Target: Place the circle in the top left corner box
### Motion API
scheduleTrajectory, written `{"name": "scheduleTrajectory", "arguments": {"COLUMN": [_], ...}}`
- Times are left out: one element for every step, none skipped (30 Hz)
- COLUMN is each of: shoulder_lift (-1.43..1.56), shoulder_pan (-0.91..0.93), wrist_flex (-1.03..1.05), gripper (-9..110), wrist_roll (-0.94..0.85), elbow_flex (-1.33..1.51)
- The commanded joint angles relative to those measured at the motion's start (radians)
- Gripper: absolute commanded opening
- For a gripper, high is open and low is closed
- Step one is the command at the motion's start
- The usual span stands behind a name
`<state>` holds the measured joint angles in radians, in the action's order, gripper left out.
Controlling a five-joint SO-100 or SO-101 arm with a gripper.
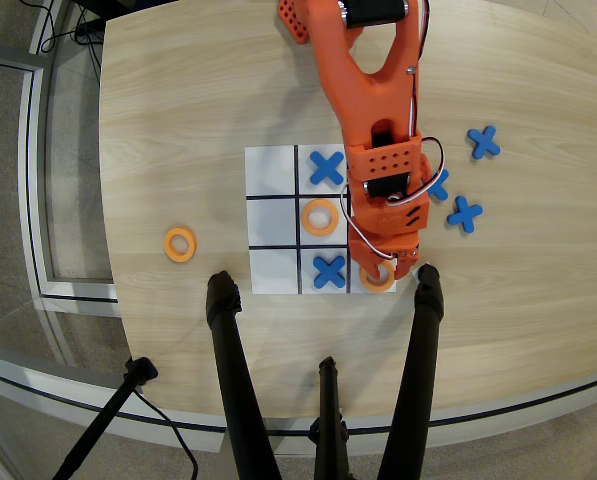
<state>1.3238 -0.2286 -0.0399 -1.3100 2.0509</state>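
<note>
- Light wood table (218,90), rounded edges.
- White grid sheet (271,175) near its middle.
- One orange ring (180,244) left of the sheet, on bare wood.
- Blue X pieces (484,142) right of the sheet, partly behind the arm.

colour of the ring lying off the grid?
Orange ring, clearest in the overhead view.

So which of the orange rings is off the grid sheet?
The ring lying alone on the bare wood, left of the sheet in the overhead view. The other two sit in grid cells: centre and bottom right.
</note>
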Motion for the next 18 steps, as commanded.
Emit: {"name": "scheduleTrajectory", "arguments": {"shoulder_lift": [0.06, 0.077, 0.098, 0.126, 0.16, 0.202, 0.258, 0.318, 0.388, 0.471, 0.566, 0.666, 0.782, 0.905, 1.034, 1.15, 1.258, 1.364], "shoulder_pan": [0.003, 0.003, 0.006, 0.009, 0.014, 0.018, 0.025, 0.032, 0.041, 0.052, 0.063, 0.075, 0.087, 0.1, 0.112, 0.129, 0.146, 0.161], "wrist_flex": [-0.002, 0.008, 0.026, 0.051, 0.083, 0.12, 0.164, 0.218, 0.278, 0.33, 0.4, 0.492, 0.592, 0.683, 0.769, 0.847, 0.917, 0.966], "gripper": [9, 9, 9, 9, 9, 9, 9, 9, 9, 9, 9, 9, 9, 9, 9, 9, 9, 9], "wrist_roll": [-0.009, -0.009, -0.012, -0.017, -0.02, -0.021, -0.021, -0.021, -0.021, -0.021, -0.021, -0.021, -0.021, -0.031, -0.044, -0.063, -0.08, -0.092], "elbow_flex": [0.005, 0.011, 0.015, 0.02, 0.026, 0.037, 0.054, 0.074, 0.1, 0.141, 0.189, 0.233, 0.285, 0.345, 0.414, 0.477, 0.532, 0.598]}}
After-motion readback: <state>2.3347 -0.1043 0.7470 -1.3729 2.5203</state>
